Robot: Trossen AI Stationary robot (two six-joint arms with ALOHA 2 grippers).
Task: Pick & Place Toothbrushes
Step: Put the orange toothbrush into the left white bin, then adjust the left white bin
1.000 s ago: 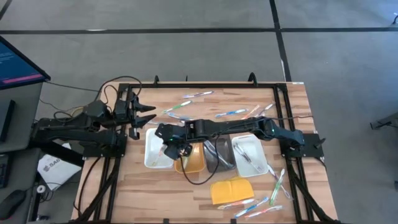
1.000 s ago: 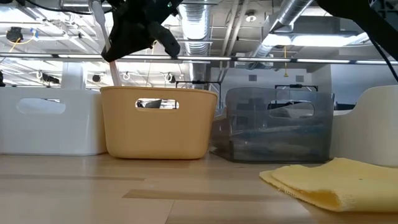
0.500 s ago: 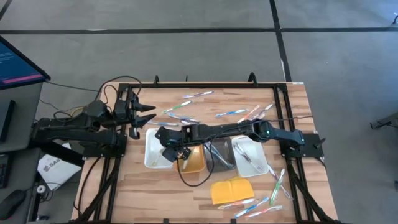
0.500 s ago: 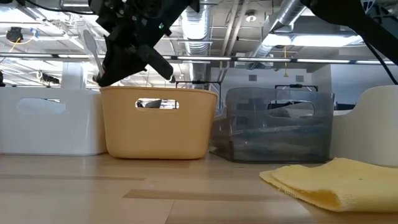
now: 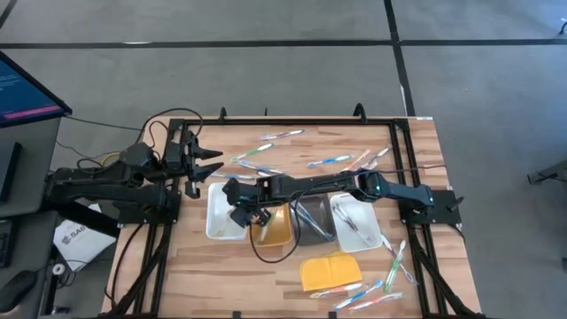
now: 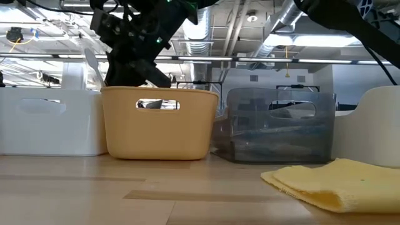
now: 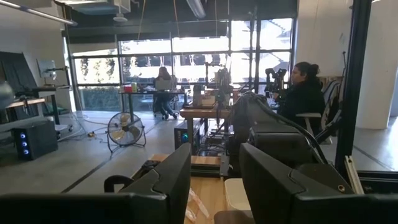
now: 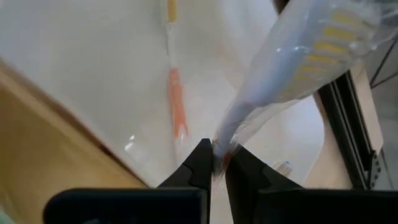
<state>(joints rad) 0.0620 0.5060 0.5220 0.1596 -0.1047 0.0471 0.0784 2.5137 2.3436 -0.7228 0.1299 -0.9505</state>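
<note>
- My right claw [image 8: 217, 163] is clenched on a wrapped toothbrush [image 8: 292, 59], gripping it by the neck; the bristle head points away from the fingers.
- In the high view that claw [image 5: 244, 206] sits over the boundary between the white tray [image 5: 219, 221] and the orange tray [image 5: 276, 232], my right arm stretched across the grey tray [image 5: 312, 221].
- In the low view the held toothbrush [image 6: 92, 65] stands tilted above the white tray [image 6: 50, 122], just beside the orange tray's [image 6: 159, 125] rim.
- The right wrist view shows another toothbrush [image 8: 175, 93], orange-handled, lying on the white tray's floor.
- My left claw [image 5: 211, 165] waits at the surface's [image 5: 221, 279] far left edge, jaws parted, holding nothing.
- Loose toothbrushes [image 5: 266, 149] lie scattered on the surface beyond the trays; more [image 5: 394, 261] lie near a second white tray [image 5: 356, 221].
- A yellow pad [image 5: 330, 270] lies in front of the trays.
</note>
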